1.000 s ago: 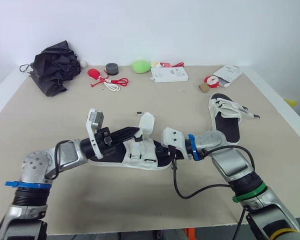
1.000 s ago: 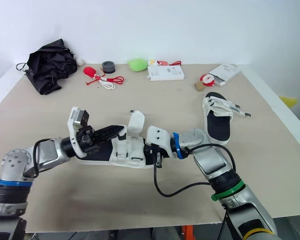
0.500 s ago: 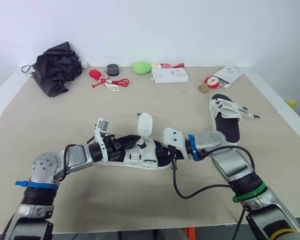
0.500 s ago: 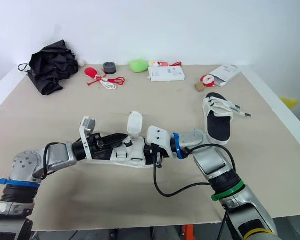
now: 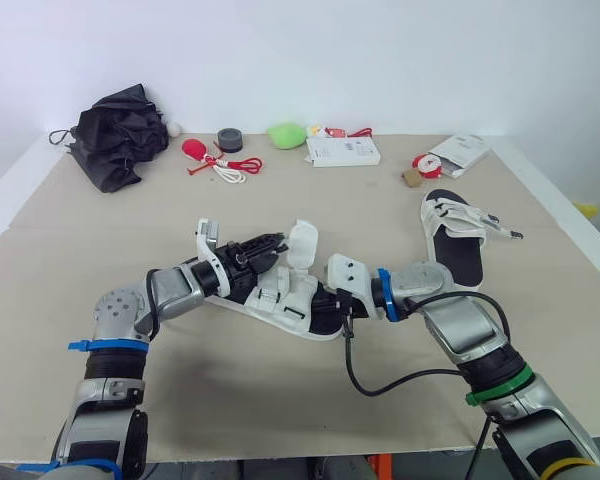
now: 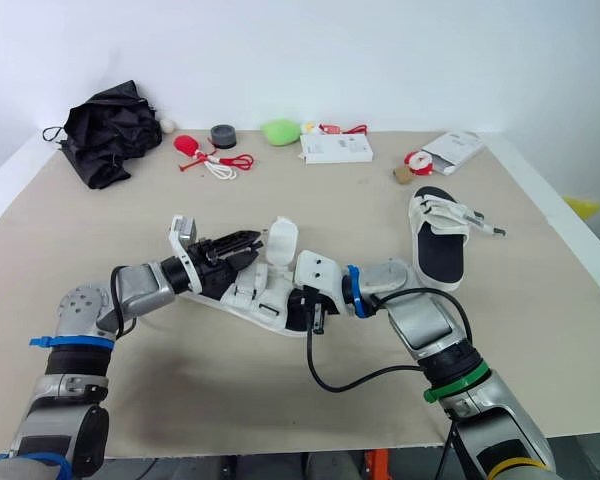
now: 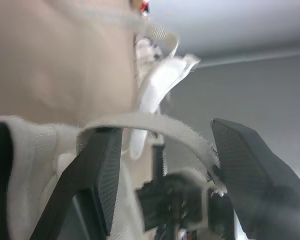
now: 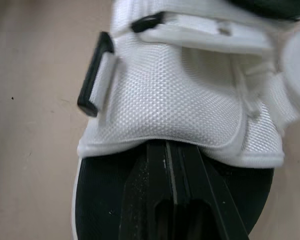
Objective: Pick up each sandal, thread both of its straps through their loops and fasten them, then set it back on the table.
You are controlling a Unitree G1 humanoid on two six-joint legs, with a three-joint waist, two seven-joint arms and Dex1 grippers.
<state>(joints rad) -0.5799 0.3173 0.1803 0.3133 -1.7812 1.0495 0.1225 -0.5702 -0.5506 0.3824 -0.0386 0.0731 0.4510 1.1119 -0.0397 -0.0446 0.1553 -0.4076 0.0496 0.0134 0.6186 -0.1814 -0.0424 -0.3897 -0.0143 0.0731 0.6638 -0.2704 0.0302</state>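
Near sandal (image 5: 280, 302) at the middle of the tabletop (image 5: 230, 400), right gripper (image 8: 166, 146) with fingers closed together lying on its black footbed, left gripper (image 5: 271, 243) partly open around its raised white strap (image 5: 302, 243), second sandal (image 5: 456, 245) beyond, near the right edge.

Left gripper (image 6: 244, 239) and right gripper (image 6: 298, 300) meet at near sandal (image 6: 265, 290); far sandal (image 6: 438, 242) lies apart.

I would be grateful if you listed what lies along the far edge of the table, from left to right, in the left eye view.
black cloth bundle → red ball → grey roll → green lump → white box → white packet
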